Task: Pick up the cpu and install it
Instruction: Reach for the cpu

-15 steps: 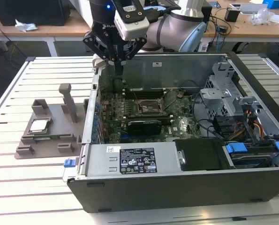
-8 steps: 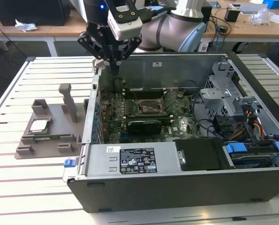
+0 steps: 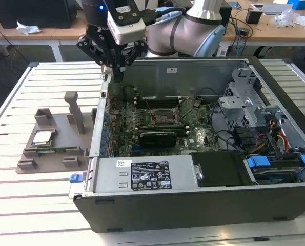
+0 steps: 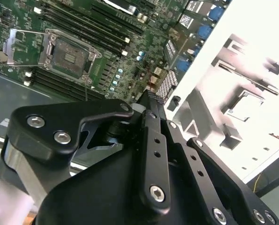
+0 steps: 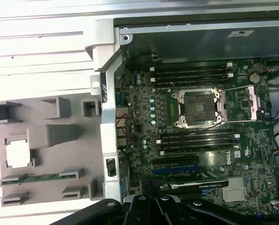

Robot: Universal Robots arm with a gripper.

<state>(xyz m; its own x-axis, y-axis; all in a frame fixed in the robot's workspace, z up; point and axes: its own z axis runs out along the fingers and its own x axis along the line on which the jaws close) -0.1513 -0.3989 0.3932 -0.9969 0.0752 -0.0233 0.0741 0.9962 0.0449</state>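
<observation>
— cpu [image 3: 42,137]: state location.

— It lies flat, silvery top up, in its recess in the grey tray [image 3: 43,119]. The tray stands on the surface [image 3: 19,205] near the edge at the exterior view's left, just beside the outer wall of the computer case [image 3: 193,205]. Nothing touches the cpu.

— Gripper status?

— The gripper [image 3: 116,78] hangs above the case wall nearest the tray, toward the far edge of the surface and well apart from the cpu. The jaws are drawn together and carry nothing.

— Socket condition?

— In the first wrist view the socket [image 5: 198,108] has its retaining frame [image 5: 249,101] swung open. The seat is bare.

— Step in hand?

— Judged from this layout, it is the approach for pick-up. Neither the grasp nor the installation is begun.

— What does the next move call for?

— Probable requirements:
1. Carry the arm across the case wall to a point over the tray recess.
2. Spread the jaws wider than the cpu before any descent.
3. Bring the pads onto two opposite edges of the cpu, clear of the recess walls and of the upright post [image 3: 73,110] nearby.
4. Keep the cpu level. It is thin and offers little edge, so a skewed closure could tip it or let it slip.
</observation>
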